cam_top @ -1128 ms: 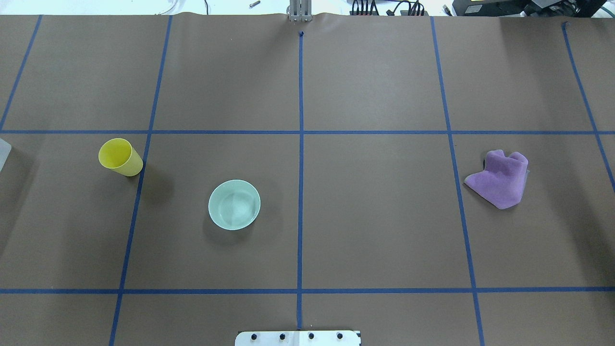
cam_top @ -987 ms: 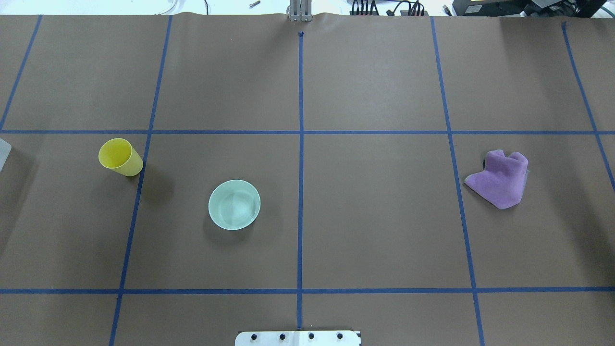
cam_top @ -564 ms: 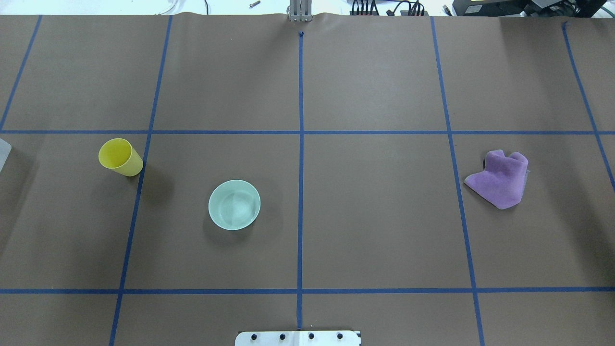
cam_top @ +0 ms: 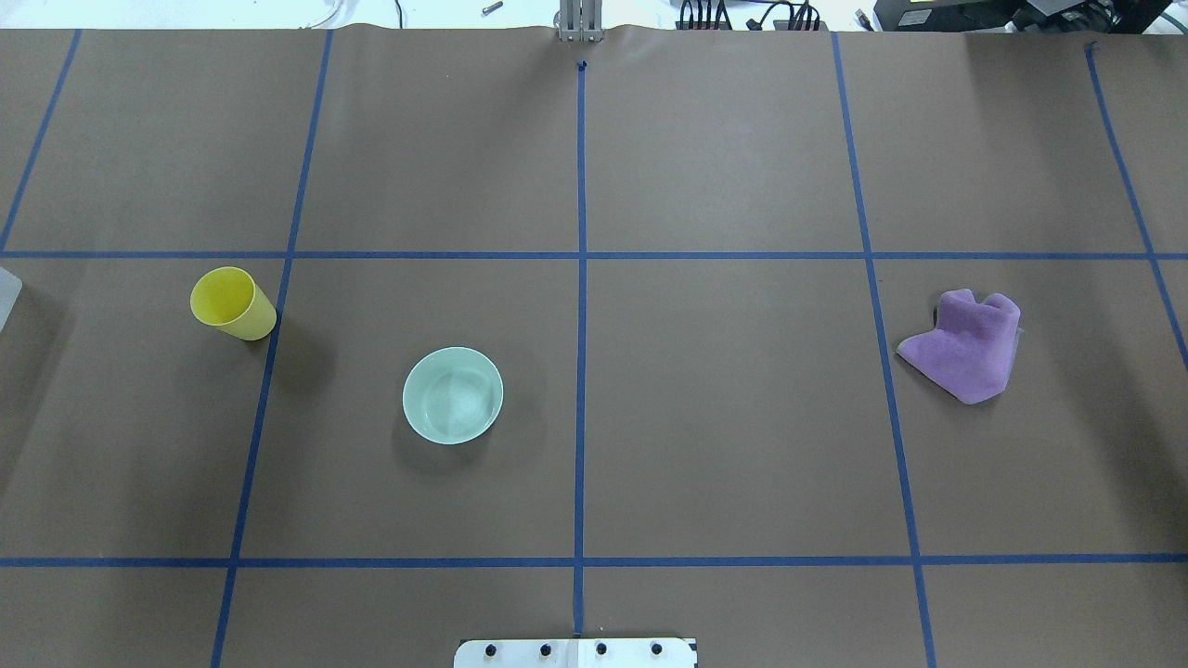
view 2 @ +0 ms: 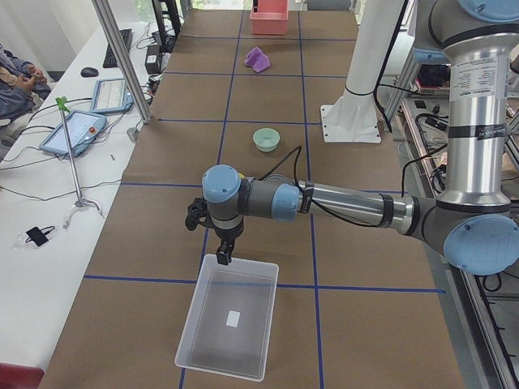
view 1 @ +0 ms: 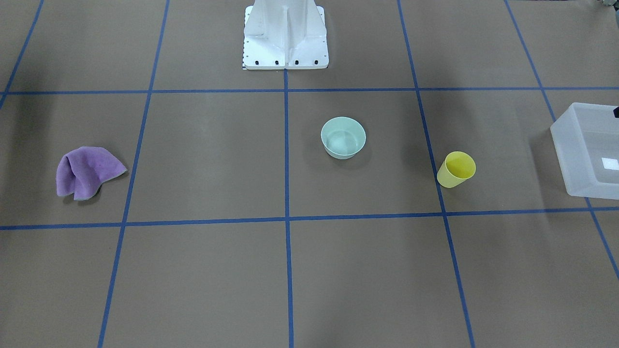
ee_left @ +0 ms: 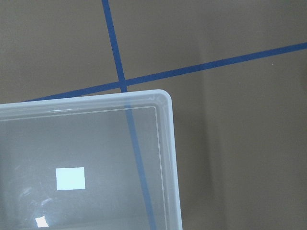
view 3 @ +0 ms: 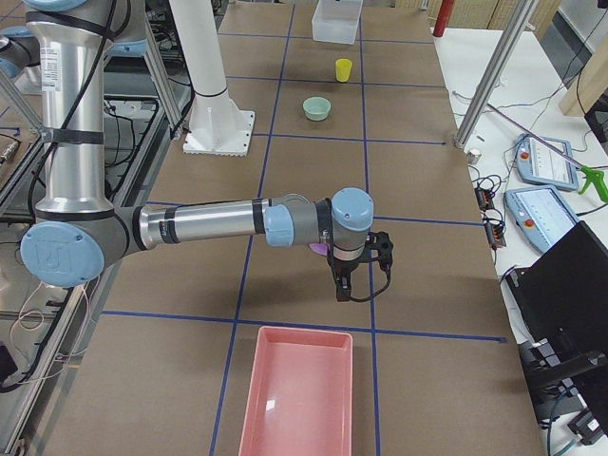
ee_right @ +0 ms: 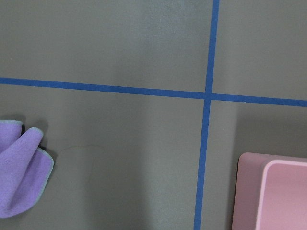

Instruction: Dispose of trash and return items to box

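The yellow cup (cam_top: 232,302) stands upright left of centre, but right of it in the front-facing view (view 1: 456,169). The mint-green bowl (cam_top: 452,395) sits nearer the middle (view 1: 343,137). The translucent box (view 2: 191,324) stands empty at the table's left end (view 1: 563,145); its corner fills the left wrist view (ee_left: 168,143). A crumpled purple cloth (cam_top: 965,345) lies at the right (ee_right: 19,172). My left gripper (view 2: 221,261) hangs over the box's corner; I cannot tell if it is open. My right gripper (view 3: 340,290) hangs beside the cloth; I cannot tell its state either.
A pink bin (view 3: 296,394) stands at the table's right end, past the cloth; its corner shows in the right wrist view (ee_right: 273,191). The white robot base (view 1: 285,34) sits at the table's edge. Blue tape lines grid the brown table.
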Action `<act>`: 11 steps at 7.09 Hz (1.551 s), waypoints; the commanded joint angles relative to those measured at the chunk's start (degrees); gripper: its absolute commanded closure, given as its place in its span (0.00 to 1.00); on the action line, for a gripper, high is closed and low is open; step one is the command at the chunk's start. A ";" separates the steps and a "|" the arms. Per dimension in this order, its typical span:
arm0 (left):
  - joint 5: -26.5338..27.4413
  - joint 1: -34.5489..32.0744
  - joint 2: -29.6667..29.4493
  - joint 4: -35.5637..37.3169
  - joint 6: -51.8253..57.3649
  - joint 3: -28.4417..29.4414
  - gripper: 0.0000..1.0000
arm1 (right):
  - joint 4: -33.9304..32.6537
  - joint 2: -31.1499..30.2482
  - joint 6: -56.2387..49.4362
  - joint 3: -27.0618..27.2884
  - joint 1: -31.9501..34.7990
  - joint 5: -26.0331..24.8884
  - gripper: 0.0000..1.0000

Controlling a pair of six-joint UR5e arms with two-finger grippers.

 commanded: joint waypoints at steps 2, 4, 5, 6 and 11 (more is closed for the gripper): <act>-0.01 0.10 -1.45 -0.26 -2.55 0.13 0.03 | -0.01 -0.21 0.10 0.05 0.01 0.03 0.00; -0.19 -0.08 0.55 -0.09 -1.58 -1.35 0.02 | -0.01 -0.21 0.10 0.13 0.01 0.03 0.00; -0.27 -0.17 0.92 -0.26 -1.49 -2.06 0.02 | 0.07 -0.21 0.10 0.13 0.01 0.03 0.00; -0.19 -0.08 0.49 0.00 -4.10 -3.72 0.02 | -0.01 -0.21 0.10 0.31 0.01 0.12 0.00; -0.91 10.78 -4.50 0.00 -20.80 -10.42 0.02 | 0.16 -0.30 0.54 0.57 0.01 0.21 0.00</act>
